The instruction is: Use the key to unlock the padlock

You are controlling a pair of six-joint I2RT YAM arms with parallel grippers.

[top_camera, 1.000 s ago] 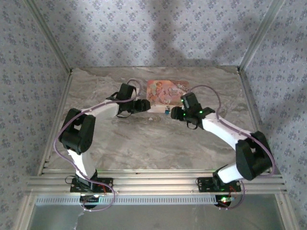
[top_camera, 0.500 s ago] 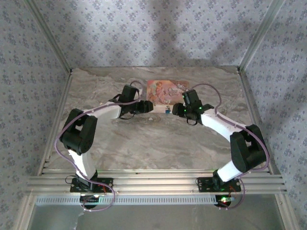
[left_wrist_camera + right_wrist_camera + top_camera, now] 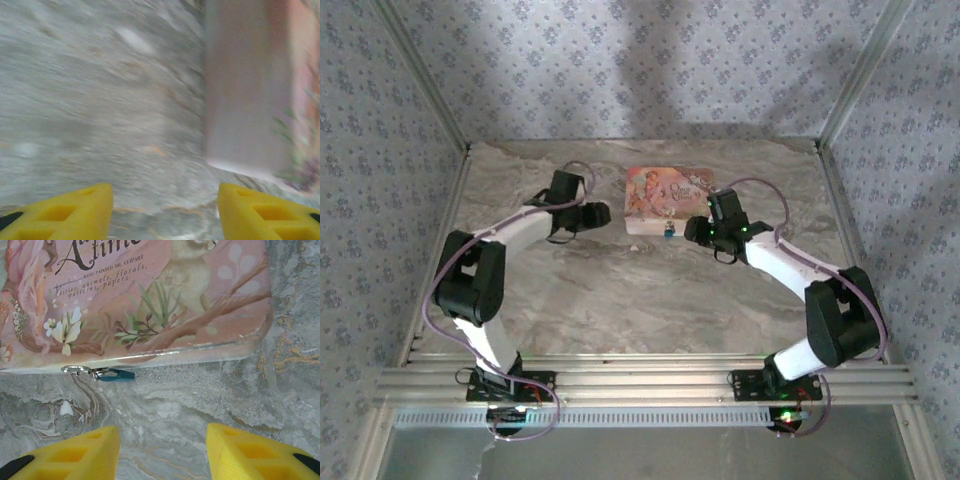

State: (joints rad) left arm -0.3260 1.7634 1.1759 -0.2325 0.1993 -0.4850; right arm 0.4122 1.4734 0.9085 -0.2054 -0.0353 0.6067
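The marble table (image 3: 620, 290) lies flat under both grippers, and on it the pink box (image 3: 150, 300) rests lid-up, its front edge running across just beyond the right gripper (image 3: 162, 436). We judge the box broad enough to keep whatever hangs from its front from sliding about. The right gripper hangs low over the table facing that edge, its yellow fingers parted about halfway with nothing between them. We read this as a stance for lining up on something small. The left gripper (image 3: 165, 200) sits off the box's side wall, which stands ahead and to its right in a blurred view. Its fingers are likewise apart and empty, and it is moving away from the box. The padlock (image 3: 117, 374) — tiny and blue — lies on the table ahead of the right gripper and a little left of its centre line. It sits right at the box's front edge, where it seems hitched by a silvery ring (image 3: 75, 369) just to its left. Whether that ring is the clasp or part of the key we cannot tell.
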